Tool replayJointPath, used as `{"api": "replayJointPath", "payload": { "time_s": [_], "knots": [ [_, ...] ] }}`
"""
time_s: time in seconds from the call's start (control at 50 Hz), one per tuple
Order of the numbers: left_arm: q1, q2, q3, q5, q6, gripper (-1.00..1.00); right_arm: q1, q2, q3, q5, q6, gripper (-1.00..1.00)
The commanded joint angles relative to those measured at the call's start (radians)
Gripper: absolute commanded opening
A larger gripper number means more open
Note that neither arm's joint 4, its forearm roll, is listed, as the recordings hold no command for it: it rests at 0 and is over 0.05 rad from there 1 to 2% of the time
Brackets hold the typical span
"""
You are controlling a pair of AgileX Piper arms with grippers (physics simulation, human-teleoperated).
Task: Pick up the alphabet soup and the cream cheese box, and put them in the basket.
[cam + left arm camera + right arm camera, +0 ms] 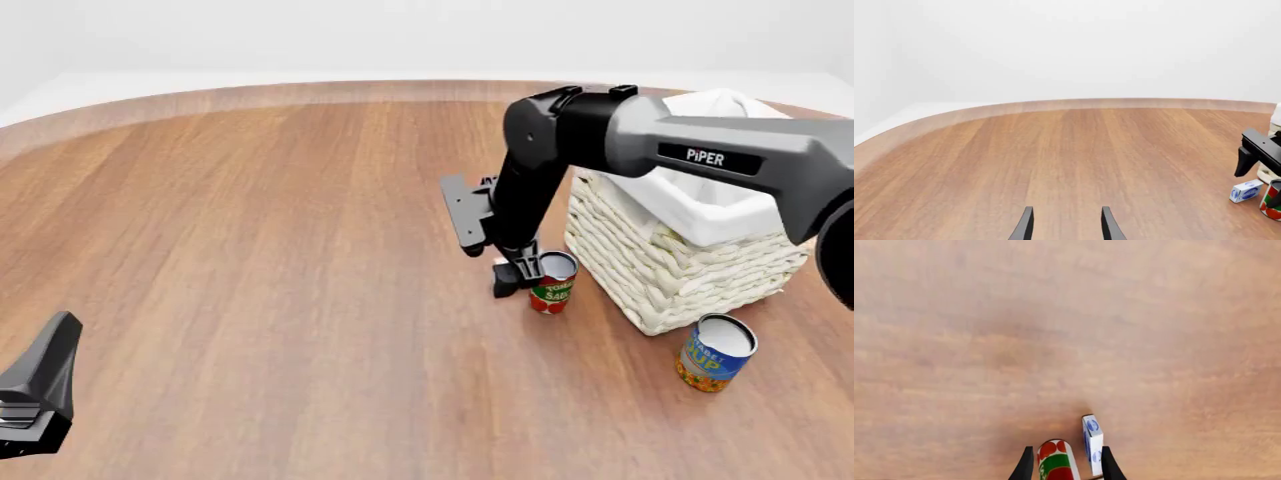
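The wood surface (pixel 267 250) lies broad and bare left of the right arm, its curved far edge meeting a white room. The right gripper (pixel 1066 467) points straight down, jaws spread around the red and green can (pixel 1056 460) and cream cheese box (pixel 1092 442), the box on edge just beside the can. The basket (pixel 667 260) stands close right, the alphabet soup (pixel 714 352) upright before it. The left gripper (pixel 1066 225) has its jaws released, low over the bare wood
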Motion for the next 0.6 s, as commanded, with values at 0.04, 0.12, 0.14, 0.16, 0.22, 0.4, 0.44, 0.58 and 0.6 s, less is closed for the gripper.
{"api": "replayJointPath", "payload": {
  "time_s": [0.04,0.12,0.14,0.16,0.22,0.4,0.44,0.58,0.6],
  "knots": [
    [0.000,0.000,0.000,0.000,0.000,1.00,-0.002,0.030,-0.016,0.010,-0.011,1.00],
    [0.000,0.000,0.000,0.000,0.000,1.00,-0.003,0.042,-0.020,0.011,-0.017,1.00],
    [0.000,0.000,0.000,0.000,0.000,1.00,-0.003,0.042,-0.020,0.011,-0.017,1.00],
    [0.000,0.000,0.000,0.000,0.000,1.00,-0.005,0.045,-0.025,0.013,-0.017,1.00],
    [0.000,0.000,0.000,0.000,0.000,1.00,-0.004,0.052,-0.034,0.018,-0.019,1.00],
    [0.000,0.000,0.000,0.000,0.000,1.00,-0.013,0.075,-0.064,0.030,-0.029,1.00],
    [0.000,0.000,0.000,0.000,0.000,1.00,-0.017,0.080,-0.075,0.035,-0.032,1.00],
    [0.000,0.000,0.000,0.000,0.000,1.00,-0.025,0.096,-0.099,0.044,-0.044,1.00],
    [0.000,0.000,0.000,0.000,0.000,1.00,-0.027,0.100,-0.109,0.049,-0.043,1.00]
  ]
}}
